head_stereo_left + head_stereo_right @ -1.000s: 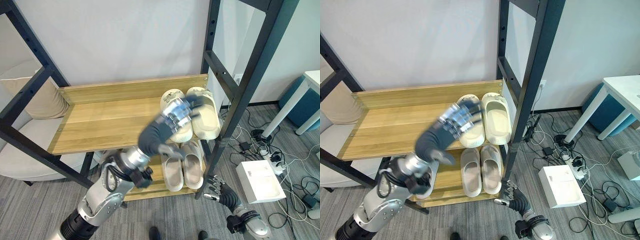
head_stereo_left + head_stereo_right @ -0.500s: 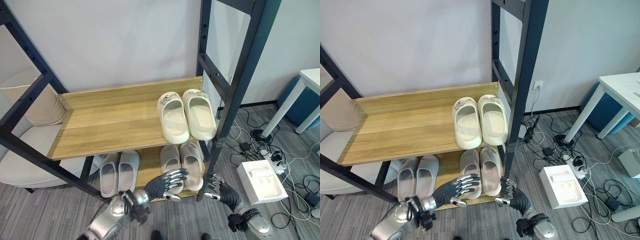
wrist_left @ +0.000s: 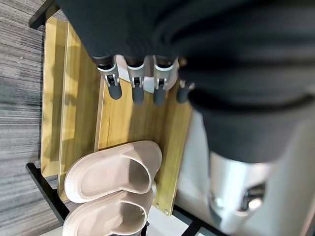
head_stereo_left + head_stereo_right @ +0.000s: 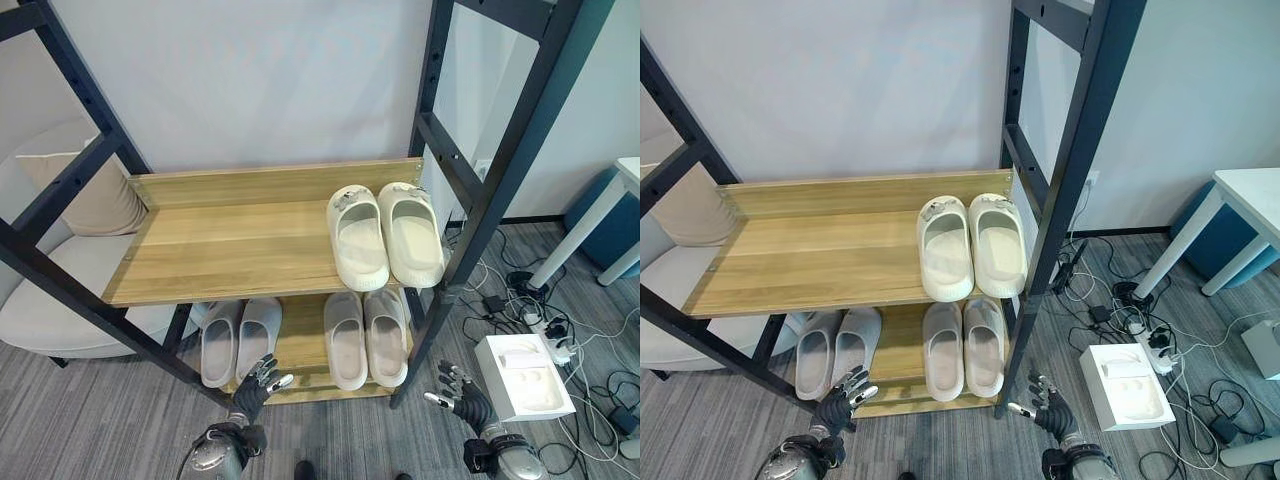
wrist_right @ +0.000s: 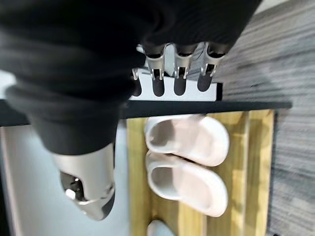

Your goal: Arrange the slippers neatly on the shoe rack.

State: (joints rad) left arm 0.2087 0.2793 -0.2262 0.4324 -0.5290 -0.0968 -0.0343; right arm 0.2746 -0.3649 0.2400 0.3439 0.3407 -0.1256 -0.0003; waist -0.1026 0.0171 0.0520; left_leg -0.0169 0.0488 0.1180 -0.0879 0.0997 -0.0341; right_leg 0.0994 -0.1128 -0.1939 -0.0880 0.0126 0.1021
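A cream pair of slippers (image 4: 385,235) lies side by side at the right end of the rack's upper wooden shelf (image 4: 220,245). On the lower shelf a grey pair (image 4: 240,340) sits at the left and a beige pair (image 4: 365,338) at the right. My left hand (image 4: 256,384) hangs low in front of the grey pair, open and holding nothing; its straight fingers (image 3: 135,83) point at the lower shelf. My right hand (image 4: 460,394) is low by the rack's right front post, also open and holding nothing, with its fingers (image 5: 177,73) straight.
Black metal posts (image 4: 490,190) frame the rack. A pale sofa with a cushion (image 4: 70,200) stands to the left. On the floor at the right lie a white box (image 4: 525,362) and tangled cables (image 4: 535,300). A white table (image 4: 628,172) stands at the far right.
My left arm has drawn back from the cream slippers on the upper shelf and dropped to the height of the lower shelf. The cream pair stays put. The right hand stays low. The camera shifted slightly.
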